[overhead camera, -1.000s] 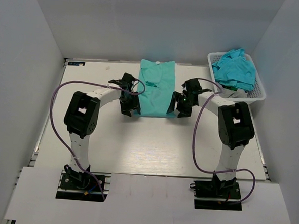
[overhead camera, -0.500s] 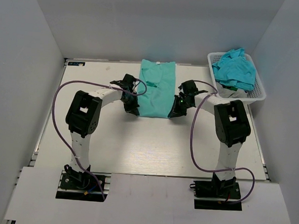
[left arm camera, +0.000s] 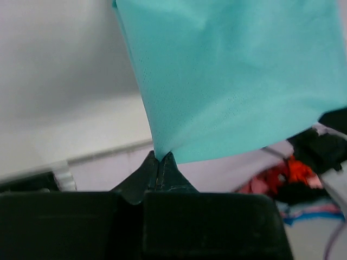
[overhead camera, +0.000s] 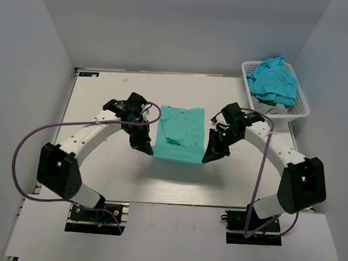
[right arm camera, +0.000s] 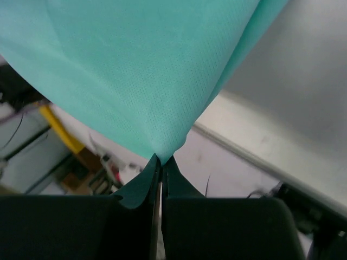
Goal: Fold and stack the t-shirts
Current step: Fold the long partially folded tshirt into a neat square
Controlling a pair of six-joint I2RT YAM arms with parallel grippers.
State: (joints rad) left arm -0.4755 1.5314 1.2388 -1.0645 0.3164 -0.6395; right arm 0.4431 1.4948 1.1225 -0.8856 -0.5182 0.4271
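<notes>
1. Worktop (overhead camera: pixel 100 179): pale, flat, walled on three sides by grey panels. Two arm bases were bolted at its near edge, with a purple cable (overhead camera: pixel 19 156) looped beside each arm.

2. Left hand (left arm camera: pixel 158 160): seen pinched tight on the near-left corner of the teal t-shirt (overhead camera: pixel 178 134). In the left wrist view the fabric was gathered to a point between the two black fingertips, with no gap visible.

3. Right hand (right arm camera: pixel 161 161): likewise clamped on the near-right corner of the same shirt. In the right wrist view the cloth was drawn into a narrow peak between the fingertips.

4. Teal t-shirt: plain, already folded narrow, and found at the middle of the worktop between the two hands. Its near edge was held stretched and raised, and a shadow was cast on the worktop beneath it. Soft creases were noted across the upper face. Whether the far end was resting on the worktop could not be told.

5. White mesh basket (overhead camera: pixel 302 110): placed at the far right corner of the worktop, well apart from both hands.

6. Heap of turquoise t-shirts (overhead camera: pixel 274 78): crumpled and unfolded, piled in the basket above its rim.
</notes>
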